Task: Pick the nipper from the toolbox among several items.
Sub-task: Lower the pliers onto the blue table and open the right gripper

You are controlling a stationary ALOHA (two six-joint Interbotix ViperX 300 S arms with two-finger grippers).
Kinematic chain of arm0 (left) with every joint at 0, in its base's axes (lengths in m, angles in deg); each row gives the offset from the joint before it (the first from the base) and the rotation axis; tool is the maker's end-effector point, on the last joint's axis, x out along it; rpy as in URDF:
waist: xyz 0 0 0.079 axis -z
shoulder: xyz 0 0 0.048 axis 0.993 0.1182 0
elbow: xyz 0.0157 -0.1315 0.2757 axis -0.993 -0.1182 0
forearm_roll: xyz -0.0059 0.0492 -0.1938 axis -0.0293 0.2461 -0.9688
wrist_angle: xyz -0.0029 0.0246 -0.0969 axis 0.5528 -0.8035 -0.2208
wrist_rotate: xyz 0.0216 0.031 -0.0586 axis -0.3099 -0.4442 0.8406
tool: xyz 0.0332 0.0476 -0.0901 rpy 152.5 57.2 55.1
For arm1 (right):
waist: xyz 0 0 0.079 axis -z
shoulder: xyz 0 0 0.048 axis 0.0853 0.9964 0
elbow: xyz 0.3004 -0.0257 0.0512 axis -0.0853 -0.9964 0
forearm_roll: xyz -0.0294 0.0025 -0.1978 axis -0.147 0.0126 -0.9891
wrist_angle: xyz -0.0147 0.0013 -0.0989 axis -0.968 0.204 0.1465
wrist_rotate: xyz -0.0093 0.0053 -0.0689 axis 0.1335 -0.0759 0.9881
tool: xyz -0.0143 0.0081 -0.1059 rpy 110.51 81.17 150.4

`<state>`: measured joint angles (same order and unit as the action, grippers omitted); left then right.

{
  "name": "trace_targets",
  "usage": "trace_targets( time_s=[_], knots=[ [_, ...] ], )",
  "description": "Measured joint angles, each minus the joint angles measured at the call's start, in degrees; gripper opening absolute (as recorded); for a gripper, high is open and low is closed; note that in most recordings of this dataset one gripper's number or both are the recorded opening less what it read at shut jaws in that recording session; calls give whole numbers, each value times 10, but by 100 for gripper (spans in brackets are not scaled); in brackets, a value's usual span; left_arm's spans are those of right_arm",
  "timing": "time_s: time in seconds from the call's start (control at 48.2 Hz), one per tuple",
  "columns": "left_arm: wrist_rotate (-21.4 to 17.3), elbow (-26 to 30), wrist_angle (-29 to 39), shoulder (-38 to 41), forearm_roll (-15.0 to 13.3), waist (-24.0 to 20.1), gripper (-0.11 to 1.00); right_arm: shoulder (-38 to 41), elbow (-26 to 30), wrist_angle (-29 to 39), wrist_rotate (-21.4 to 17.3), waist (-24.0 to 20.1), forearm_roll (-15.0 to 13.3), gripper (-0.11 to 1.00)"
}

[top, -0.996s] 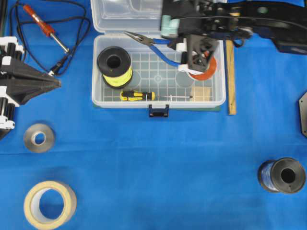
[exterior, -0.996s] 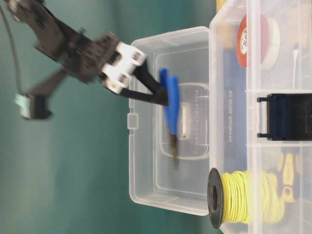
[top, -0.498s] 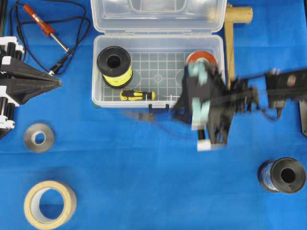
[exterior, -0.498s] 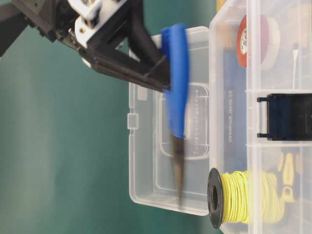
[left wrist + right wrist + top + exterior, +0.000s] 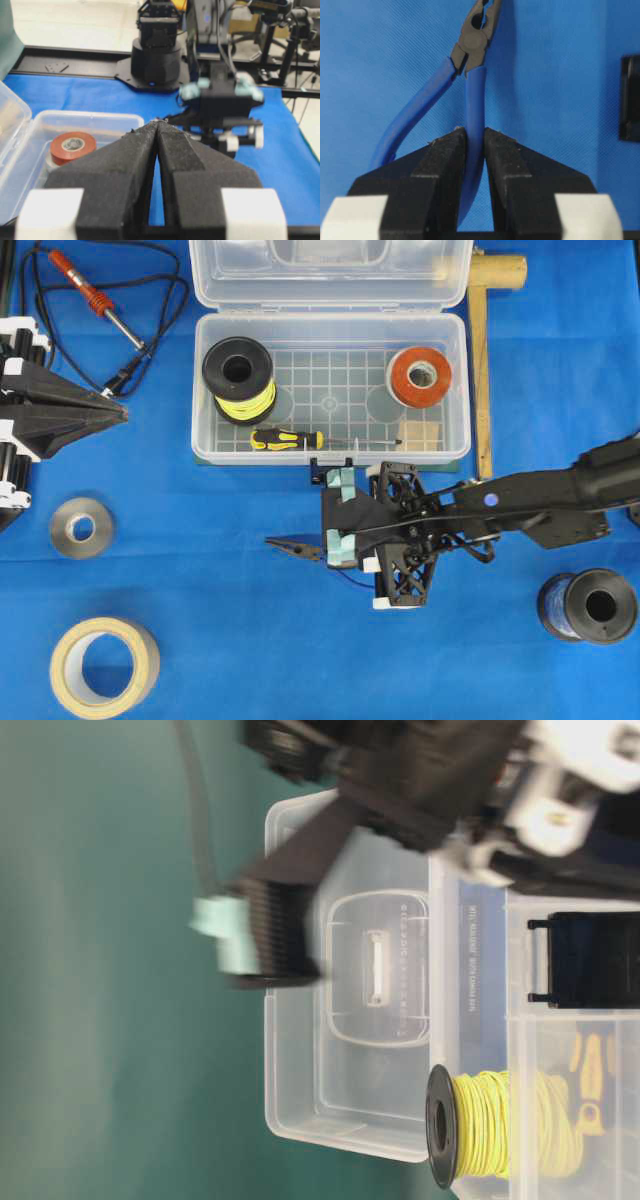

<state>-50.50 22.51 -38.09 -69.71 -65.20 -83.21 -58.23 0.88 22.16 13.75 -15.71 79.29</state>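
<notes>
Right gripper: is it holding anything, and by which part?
Yes. The right gripper is shut on the blue-handled nipper with dark metal jaws, pinching one of its two blue handles; the other handle curves free.

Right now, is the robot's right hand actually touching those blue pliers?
Touching. The right wrist view shows the right hand with both fingers pressed against one blue handle of the nipper.

The nipper (image 5: 470,90) has its jaw tips cut off by the wrist view's top edge.
</notes>
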Motion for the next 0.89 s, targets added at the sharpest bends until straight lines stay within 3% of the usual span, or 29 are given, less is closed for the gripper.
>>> trace_targets(
  time_s=[0.29, 0.332, 0.477, 0.56, 0.747, 0.892],
  knots=[
    [-1, -1, 1, 0, 1, 0, 0, 22, 3, -1, -4, 1, 1, 15],
    [-1, -1, 1, 0, 0, 0, 0, 23, 4, -1, -4, 2, 1, 23],
    [-1, -1, 2, 0, 0, 0, 0, 22, 5, 11, -2, 7, 0, 69],
    [-1, -1, 1, -1, 0, 0, 0, 11, 5, 32, 1, 9, -1, 84],
    [0, -1, 2, -5, 0, 0, 0, -93, 5, 83, 0, 9, -29, 81],
    [0, -2, 2, -7, 0, 0, 0, -207, -11, 101, -3, 10, -83, 81]
  ],
)
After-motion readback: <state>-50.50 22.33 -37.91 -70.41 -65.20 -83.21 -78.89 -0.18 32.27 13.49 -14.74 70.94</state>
